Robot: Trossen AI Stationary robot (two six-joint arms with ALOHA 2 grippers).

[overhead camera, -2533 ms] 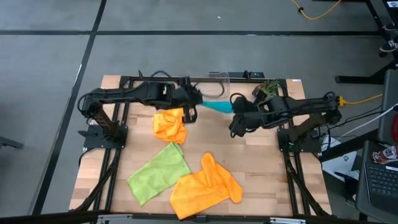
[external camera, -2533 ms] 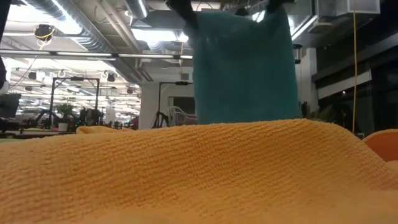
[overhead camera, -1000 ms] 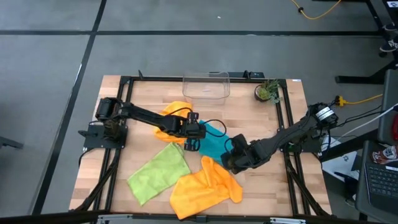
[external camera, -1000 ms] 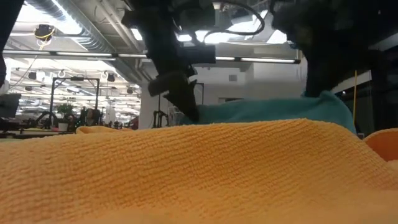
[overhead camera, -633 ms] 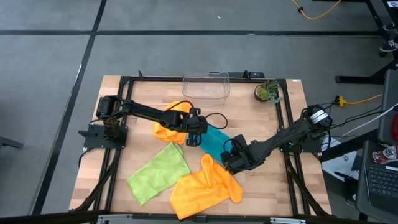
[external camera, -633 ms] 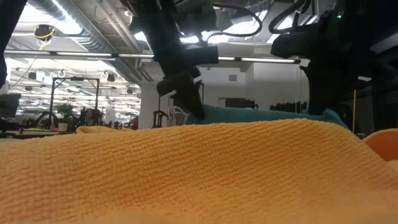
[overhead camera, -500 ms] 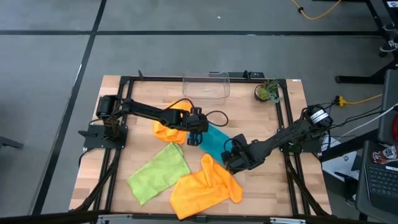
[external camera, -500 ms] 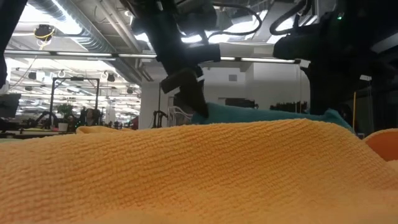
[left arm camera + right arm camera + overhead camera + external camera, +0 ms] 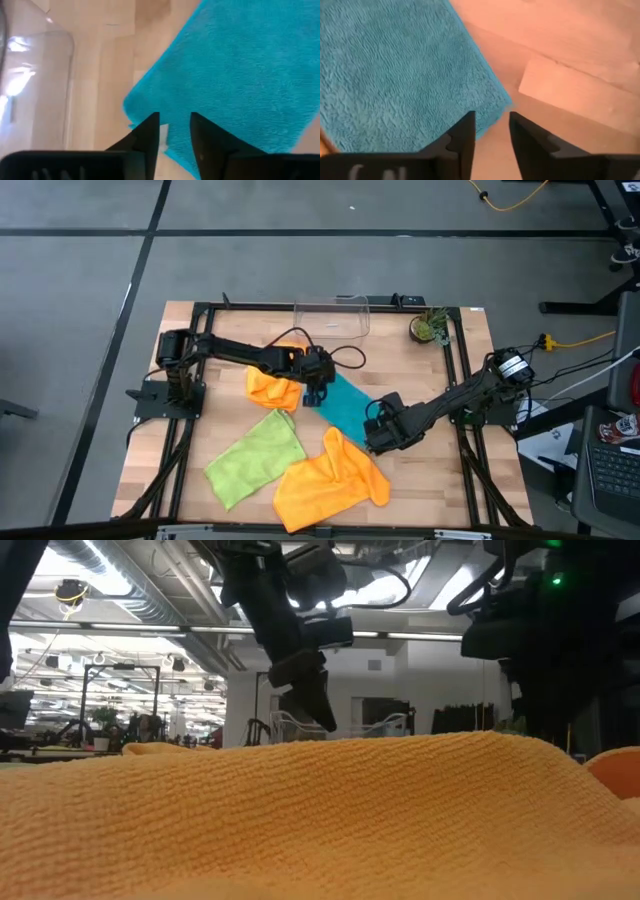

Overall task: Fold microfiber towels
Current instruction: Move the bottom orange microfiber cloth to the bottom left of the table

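A: Since the teal towel [image 9: 343, 408] lies flat mid-table, what's the biggest risk?

B: I'd say snagging — left gripper [image 9: 174, 131] and right gripper [image 9: 491, 129] have both let go, fingers parted just above its corners.

A: Smaller?

B: Orange towel [image 9: 330, 475] edge underneath — could drag.

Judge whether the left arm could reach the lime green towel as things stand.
Probably yes. The left end effector hangs open above the teal towel; the lime green towel lies uncovered just nearer the front, nothing between.

Towel [image 9: 345, 406] lies flat mid-table, between left tool [image 9: 316, 392] and right tool [image 9: 375, 438]
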